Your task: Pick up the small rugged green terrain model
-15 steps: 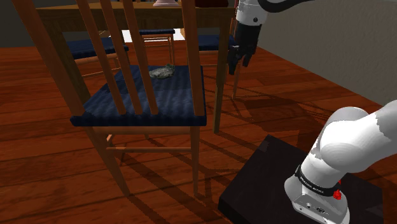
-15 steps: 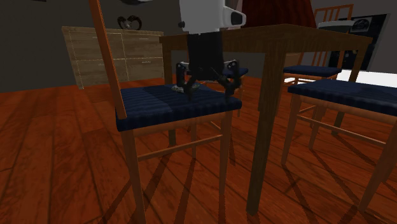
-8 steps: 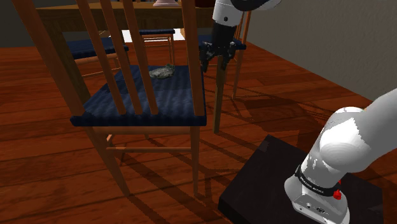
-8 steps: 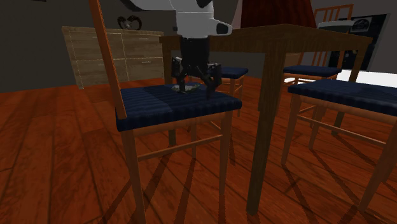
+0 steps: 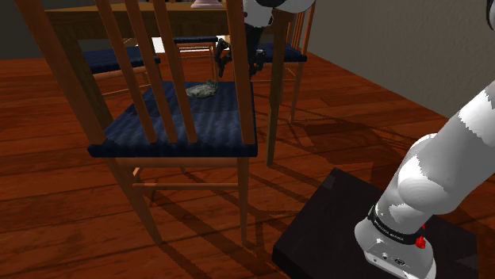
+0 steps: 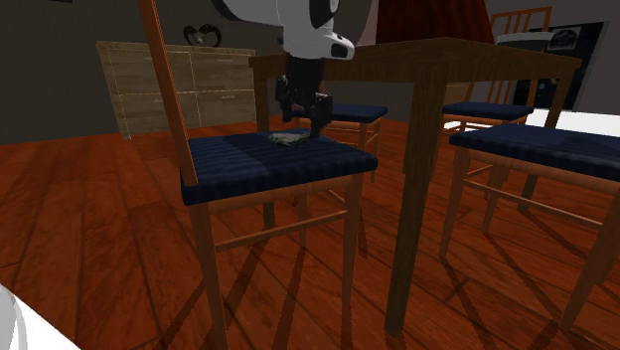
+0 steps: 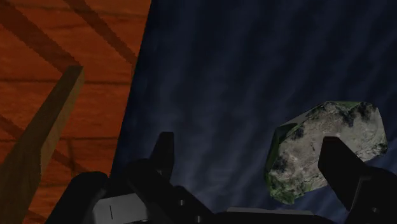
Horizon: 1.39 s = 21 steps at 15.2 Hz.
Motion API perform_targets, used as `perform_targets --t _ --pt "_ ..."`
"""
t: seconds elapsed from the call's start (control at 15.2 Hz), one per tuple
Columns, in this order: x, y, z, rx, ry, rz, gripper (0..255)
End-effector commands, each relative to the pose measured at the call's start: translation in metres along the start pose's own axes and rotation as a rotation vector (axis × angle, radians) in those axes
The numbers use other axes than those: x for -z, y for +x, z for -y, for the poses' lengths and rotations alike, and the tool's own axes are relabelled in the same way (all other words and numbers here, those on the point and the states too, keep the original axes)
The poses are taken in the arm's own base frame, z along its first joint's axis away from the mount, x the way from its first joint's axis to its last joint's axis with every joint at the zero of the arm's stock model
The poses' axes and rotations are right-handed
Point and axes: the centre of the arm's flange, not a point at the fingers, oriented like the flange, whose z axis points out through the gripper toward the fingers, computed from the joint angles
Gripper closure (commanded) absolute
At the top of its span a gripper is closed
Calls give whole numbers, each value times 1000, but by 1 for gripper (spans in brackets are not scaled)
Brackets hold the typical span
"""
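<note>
Though unheld, terrain model (image 7: 315, 137) off-centre beneath spread claw (image 7: 249, 141)

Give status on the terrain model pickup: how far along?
Done: gripper is over the blue chair seat, by the grey-green terrain model. In hand: lining up; jaws open, model off-centre toward one jaw. Left: centre, descend, close, lift; model lies on the seat, ungrasped.
</note>
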Motion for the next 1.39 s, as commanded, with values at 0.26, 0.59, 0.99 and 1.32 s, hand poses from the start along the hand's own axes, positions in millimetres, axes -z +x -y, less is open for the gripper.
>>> perform_targets --t 0.26,0.59,0.99,1.32 --pt "-5 48 32 -184 101 -26 0" --pt "-31 45 25 -184 101 -26 0" --pt "-43 43 21 -184 101 -26 255" --pt "-43 43 21 -184 101 -26 255"
